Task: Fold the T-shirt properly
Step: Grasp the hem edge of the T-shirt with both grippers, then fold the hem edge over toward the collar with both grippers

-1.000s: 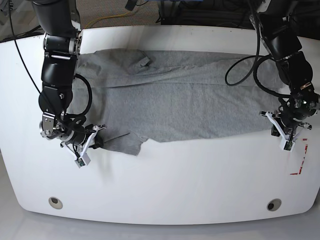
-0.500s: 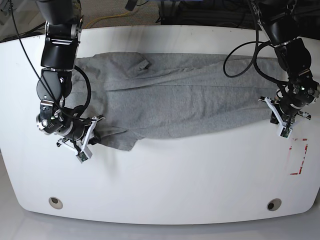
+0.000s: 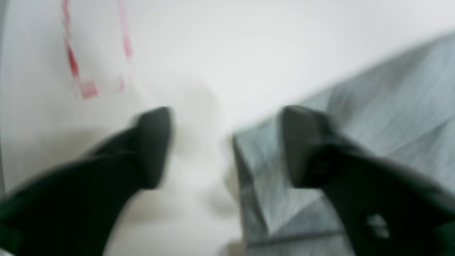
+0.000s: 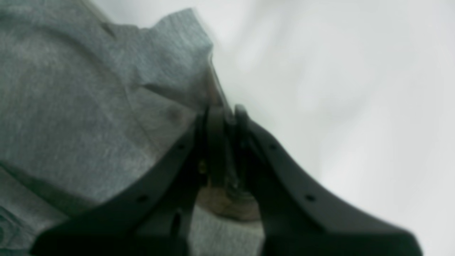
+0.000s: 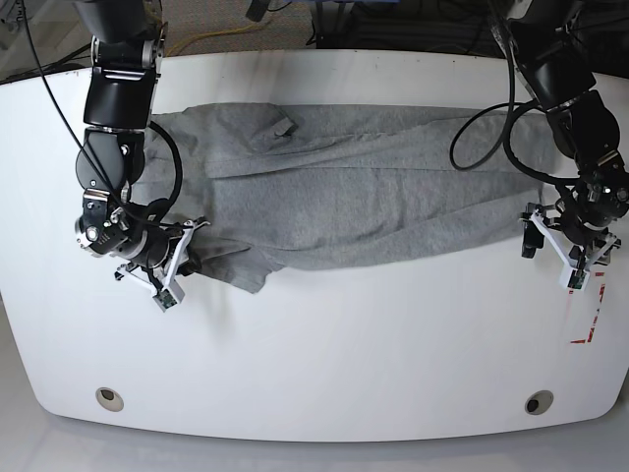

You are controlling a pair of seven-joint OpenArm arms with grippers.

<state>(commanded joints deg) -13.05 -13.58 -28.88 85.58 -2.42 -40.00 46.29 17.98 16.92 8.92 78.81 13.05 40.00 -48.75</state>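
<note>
The grey T-shirt (image 5: 364,202) lies spread across the white table (image 5: 324,344), with a folded sleeve flap at its near left. My right gripper (image 5: 169,270) is at that flap. In the right wrist view the right gripper (image 4: 223,115) is shut on the T-shirt (image 4: 89,106) at its edge. My left gripper (image 5: 562,258) sits at the shirt's right end. The blurred left wrist view shows the left gripper (image 3: 227,145) open, with the shirt's corner (image 3: 257,177) lying between its fingers and under the right-hand one.
Red tape marks (image 5: 590,317) lie on the table just near of the left gripper, also seen as red tape (image 3: 76,67). Two round holes (image 5: 109,397) (image 5: 538,402) sit near the front edge. Cables run behind the table's far edge.
The right gripper has carried the sleeve flap a little farther from the front edge. The left gripper rose toward the back, then came down again beside the shirt's right corner.
</note>
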